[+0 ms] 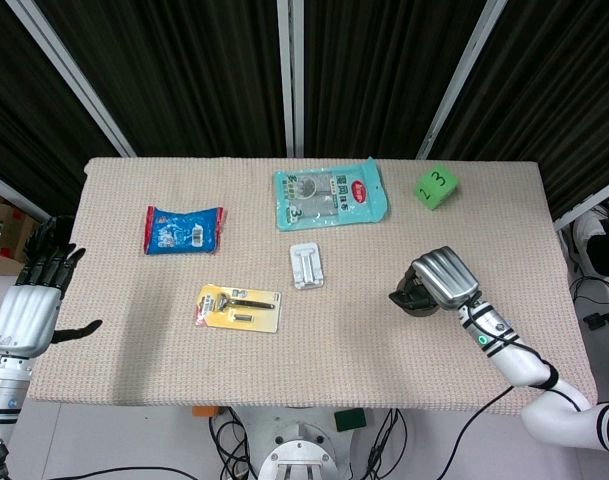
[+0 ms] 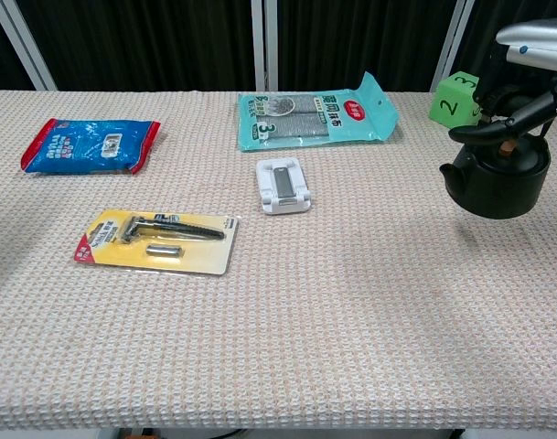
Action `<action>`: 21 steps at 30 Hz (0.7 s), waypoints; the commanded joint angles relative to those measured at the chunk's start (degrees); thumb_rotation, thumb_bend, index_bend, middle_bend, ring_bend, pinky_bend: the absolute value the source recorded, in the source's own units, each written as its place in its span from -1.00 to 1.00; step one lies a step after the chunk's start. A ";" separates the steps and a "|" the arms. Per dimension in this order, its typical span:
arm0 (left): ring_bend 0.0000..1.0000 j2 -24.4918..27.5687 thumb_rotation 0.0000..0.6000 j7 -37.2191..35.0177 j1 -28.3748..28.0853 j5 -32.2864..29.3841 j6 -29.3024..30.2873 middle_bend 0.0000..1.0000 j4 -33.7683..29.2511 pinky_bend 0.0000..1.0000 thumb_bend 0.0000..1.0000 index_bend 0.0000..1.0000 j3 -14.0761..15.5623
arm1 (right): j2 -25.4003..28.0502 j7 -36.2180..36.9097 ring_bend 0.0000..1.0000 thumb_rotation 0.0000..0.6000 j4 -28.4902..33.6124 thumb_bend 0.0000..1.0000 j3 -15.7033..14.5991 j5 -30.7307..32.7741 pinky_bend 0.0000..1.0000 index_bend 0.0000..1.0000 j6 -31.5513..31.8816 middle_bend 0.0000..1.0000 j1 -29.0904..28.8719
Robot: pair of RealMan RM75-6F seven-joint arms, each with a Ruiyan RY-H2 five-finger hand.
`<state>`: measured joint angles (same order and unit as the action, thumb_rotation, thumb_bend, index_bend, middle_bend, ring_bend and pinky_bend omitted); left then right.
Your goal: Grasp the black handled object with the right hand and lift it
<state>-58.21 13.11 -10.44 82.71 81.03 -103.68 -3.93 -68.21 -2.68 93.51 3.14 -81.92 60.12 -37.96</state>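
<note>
Right hand: I have my right hand [image 2: 532, 57] curled around the handle of the black kettle [image 2: 494, 180], gripping it from above; in the head view the hand [image 1: 442, 279] covers most of it.
Kettle: it hangs directly under my right hand, clear of the table [image 2: 351, 311], with a shadow on the cloth below it and its spout pointing away from the hand toward the table's middle.
Left hand: my left hand [image 1: 29, 301] is off the table's left edge, well apart from the right hand, fingers spread and holding nothing.
Green cube: the green cube [image 2: 460, 99] sits just behind my right hand, partly hidden by it in the chest view.
Other items: the white holder [image 2: 283, 185], teal packet [image 2: 316, 116], razor card [image 2: 157, 240] and blue packet [image 2: 90, 145] lie between the two hands, the blue packet nearest the left one.
</note>
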 commanded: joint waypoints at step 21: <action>-0.96 0.03 0.61 0.06 0.05 -0.14 0.12 -0.95 -0.11 -0.74 -1.00 -0.88 0.01 | 0.77 -0.61 1.00 0.46 0.19 0.21 1.69 -1.95 0.56 1.00 -0.72 1.00 0.17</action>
<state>-58.17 13.17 -10.39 82.58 81.15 -103.80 -3.92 -67.47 -3.17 93.65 4.76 -83.87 59.49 -37.74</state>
